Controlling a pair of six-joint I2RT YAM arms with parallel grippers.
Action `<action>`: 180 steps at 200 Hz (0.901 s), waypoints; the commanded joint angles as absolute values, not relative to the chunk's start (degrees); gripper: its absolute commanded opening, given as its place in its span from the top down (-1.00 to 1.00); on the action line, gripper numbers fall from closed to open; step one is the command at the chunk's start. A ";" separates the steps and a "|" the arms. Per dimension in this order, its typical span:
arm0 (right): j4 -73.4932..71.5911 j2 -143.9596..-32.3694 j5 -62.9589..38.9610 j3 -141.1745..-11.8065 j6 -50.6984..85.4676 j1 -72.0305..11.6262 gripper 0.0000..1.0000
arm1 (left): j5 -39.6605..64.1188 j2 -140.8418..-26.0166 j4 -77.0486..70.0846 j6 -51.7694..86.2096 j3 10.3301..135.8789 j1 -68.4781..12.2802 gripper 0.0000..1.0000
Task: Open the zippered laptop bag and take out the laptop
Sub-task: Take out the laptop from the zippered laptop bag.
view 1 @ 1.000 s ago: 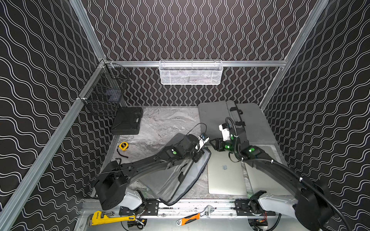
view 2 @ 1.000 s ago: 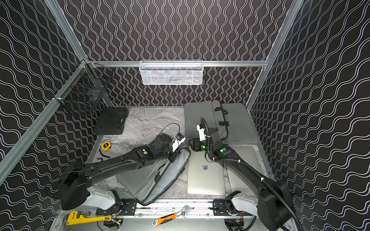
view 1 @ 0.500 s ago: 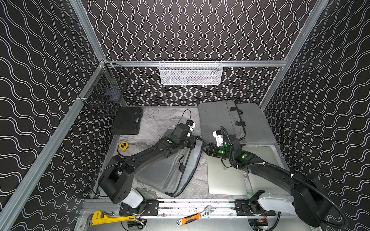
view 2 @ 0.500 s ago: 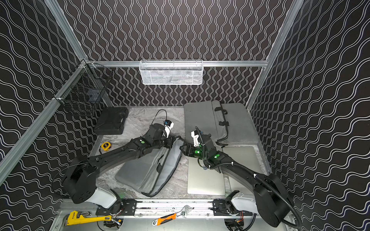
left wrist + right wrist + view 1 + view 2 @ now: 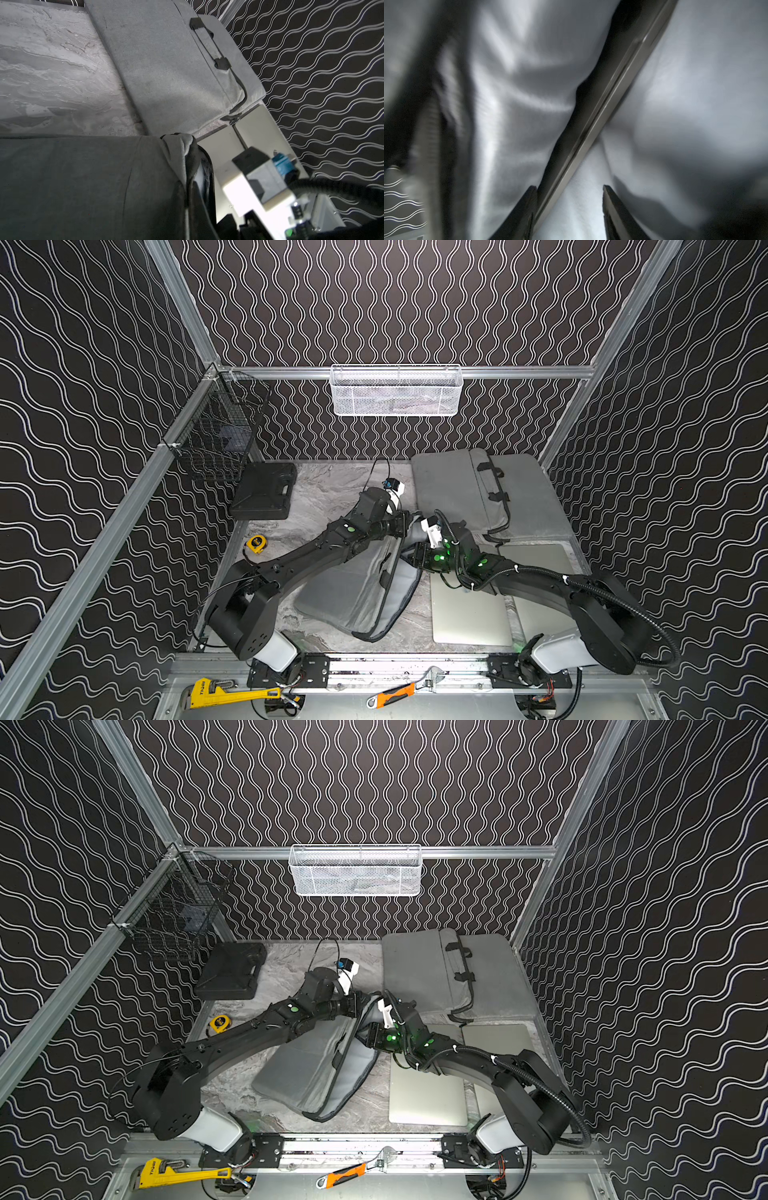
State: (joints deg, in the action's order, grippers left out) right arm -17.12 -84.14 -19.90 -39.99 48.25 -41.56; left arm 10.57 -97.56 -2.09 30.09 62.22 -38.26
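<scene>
Lying across the middle of the tabletop, the unzipped gray bag is gaping open. The left hand is pinching its raised flap corner, pressed together. The right hand is reaching inside, fingers spread, with the laptop showing edge-on between them.

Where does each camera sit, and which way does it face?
Top views: one stereo head, high at the front, looking down and back; left arm and right arm show.
Left wrist: looks across the open bag to the closed bag; only the right arm's camera block shows.
Right wrist: inside the open bag, facing lining and a laptop edge; right gripper fingertips apart.
Shared: open bag in all four; closed bag in three.
</scene>
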 commanded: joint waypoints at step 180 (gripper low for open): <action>-28.56 -97.51 -16.36 -45.15 61.48 -41.16 0.24 | 17.24 -94.84 -20.08 40.93 58.91 -38.25 1.00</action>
